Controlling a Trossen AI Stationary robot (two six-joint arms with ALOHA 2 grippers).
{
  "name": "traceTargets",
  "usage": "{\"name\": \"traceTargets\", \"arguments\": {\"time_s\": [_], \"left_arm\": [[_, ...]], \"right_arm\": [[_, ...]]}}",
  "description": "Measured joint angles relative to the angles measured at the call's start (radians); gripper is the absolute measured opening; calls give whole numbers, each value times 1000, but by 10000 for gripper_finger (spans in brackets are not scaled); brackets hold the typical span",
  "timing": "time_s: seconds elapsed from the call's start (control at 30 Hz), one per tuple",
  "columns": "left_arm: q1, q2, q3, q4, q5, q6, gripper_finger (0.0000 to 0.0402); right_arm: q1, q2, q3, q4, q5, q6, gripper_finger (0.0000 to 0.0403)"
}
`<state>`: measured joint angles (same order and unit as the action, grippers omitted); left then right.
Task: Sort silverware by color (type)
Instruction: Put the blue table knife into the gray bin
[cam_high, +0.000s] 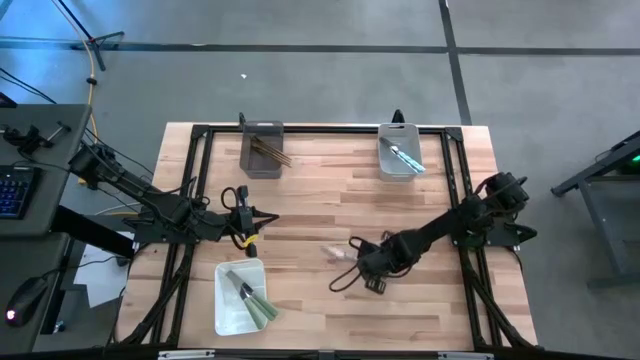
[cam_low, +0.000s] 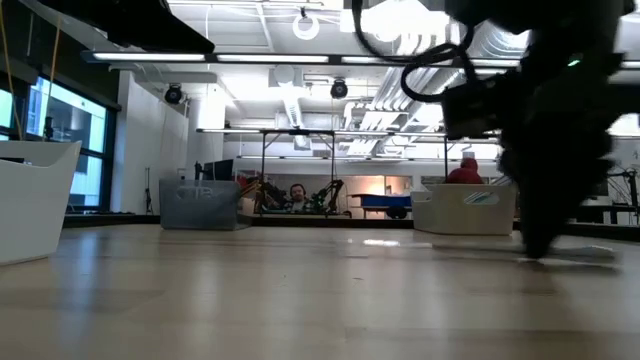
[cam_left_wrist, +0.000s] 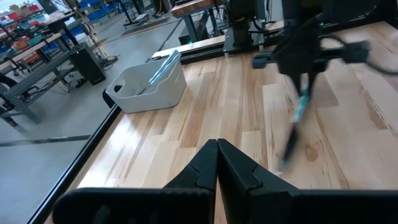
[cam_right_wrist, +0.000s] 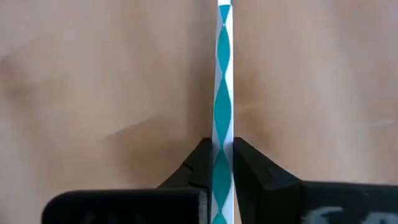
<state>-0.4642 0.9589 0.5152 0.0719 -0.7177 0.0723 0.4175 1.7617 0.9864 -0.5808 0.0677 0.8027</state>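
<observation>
A slim teal-and-white patterned utensil (cam_right_wrist: 223, 74) of the silverware lies on the wooden table right of centre, showing pale in the high view (cam_high: 337, 252). My right gripper (cam_high: 366, 262) points down over it and is shut on it. My left gripper (cam_high: 250, 222) hovers shut and empty over the table's left half, its fingers (cam_left_wrist: 217, 158) pressed together. The rest of the silverware rests in three bins. My right gripper pinches the utensil's slim shaft (cam_right_wrist: 223, 146) between its two fingers (cam_right_wrist: 200, 163), one on each long side. The fingers come from above, pointing down, and lie across it. The utensil stretches level along the table top (cam_low: 585, 252); whether it is lifted clear cannot be told.
A dark grey bin (cam_high: 262, 150) with brown sticks stands at the far edge, left of centre. A pale bin (cam_high: 398, 152) with teal utensils stands at the far right. A white bin (cam_high: 240, 297) with green-handled pieces sits near the front left. Bare wood lies between them.
</observation>
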Motion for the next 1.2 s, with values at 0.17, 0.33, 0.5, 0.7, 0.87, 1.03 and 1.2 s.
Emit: {"name": "traceTargets", "arguments": {"time_s": [0.17, 0.33, 0.5, 0.7, 0.87, 1.03, 1.2], "left_arm": [[0, 0, 0, 0, 0, 0, 0], [0, 0, 0, 0, 0, 0, 0], [0, 0, 0, 0, 0, -1, 0], [0, 0, 0, -2, 2, -8, 0], [0, 0, 0, -11, 4, -8, 0], [0, 0, 0, -21, 4, -9, 0], [0, 0, 0, -22, 5, -9, 0]], "right_arm": [[-19, -46, 88, -148, 115, -18, 18], [-70, -69, 218, -416, 139, -19, 17], [-182, -85, 341, -682, 146, -81, 17], [-388, -86, 419, -861, 152, -221, 16], [-579, -86, 420, -902, 140, -352, 16], [-752, -97, 420, -937, 139, -423, 16], [-902, -100, 420, -946, 123, -485, 16]]}}
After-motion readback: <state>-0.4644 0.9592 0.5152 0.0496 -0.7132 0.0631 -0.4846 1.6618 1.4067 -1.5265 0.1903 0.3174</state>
